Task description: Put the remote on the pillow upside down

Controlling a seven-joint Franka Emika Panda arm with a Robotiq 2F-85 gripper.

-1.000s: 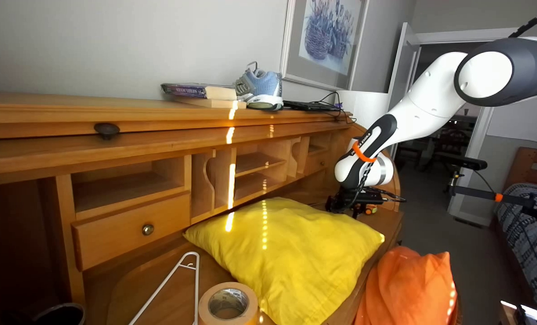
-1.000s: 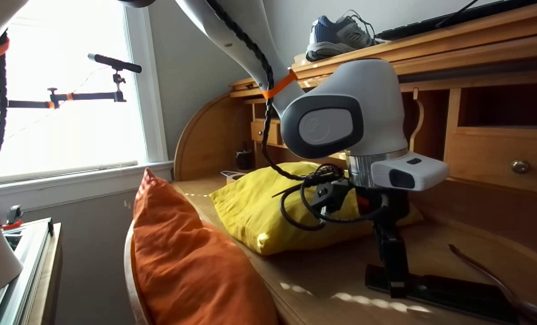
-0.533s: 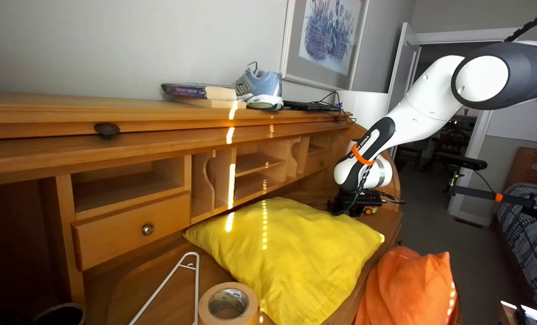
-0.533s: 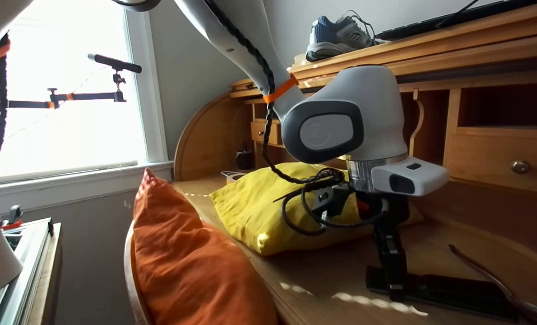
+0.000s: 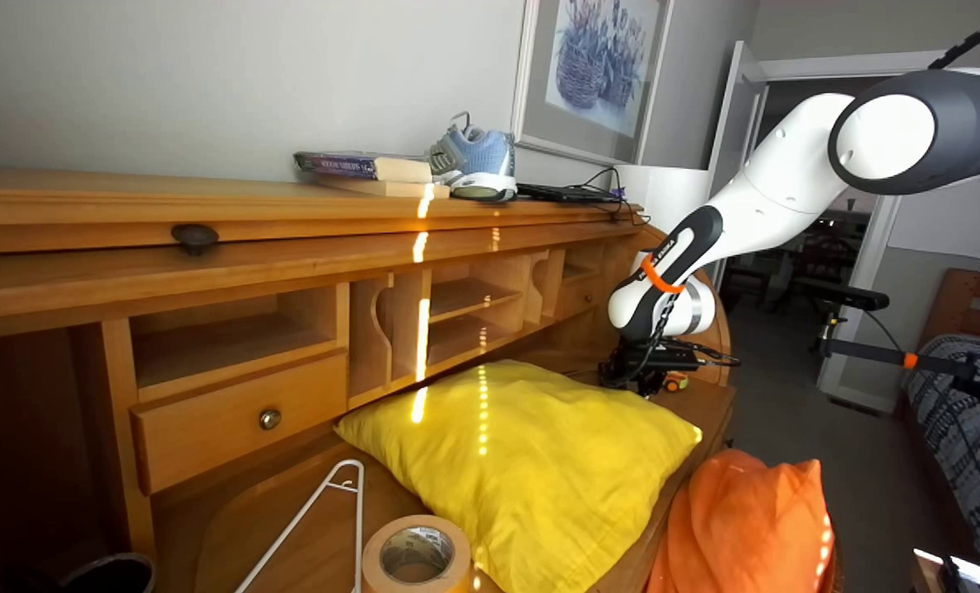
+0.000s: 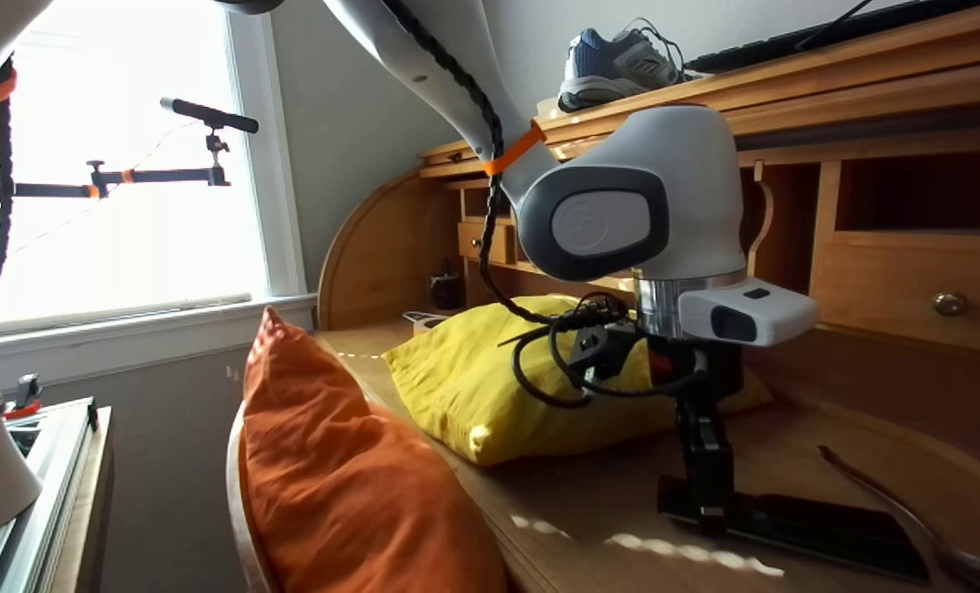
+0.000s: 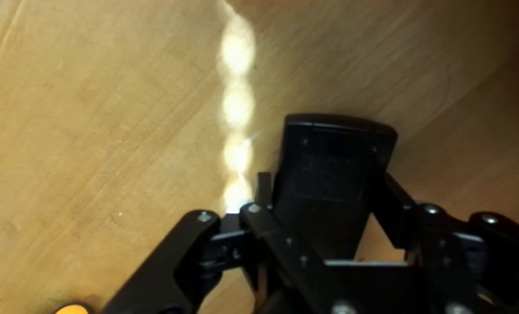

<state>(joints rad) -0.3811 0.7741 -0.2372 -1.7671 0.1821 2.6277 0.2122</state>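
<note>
I have the end effector (image 7: 327,196) drawn in partway and gripping the black remote (image 6: 828,534), a finger against each long side, nearer one end than the other. The remote sits low over the bench (image 6: 581,498); I can't tell whether its underside touches the wood. In both exterior views the yellow pillow (image 5: 539,469) lies on the bench, apart from the remote.
</note>
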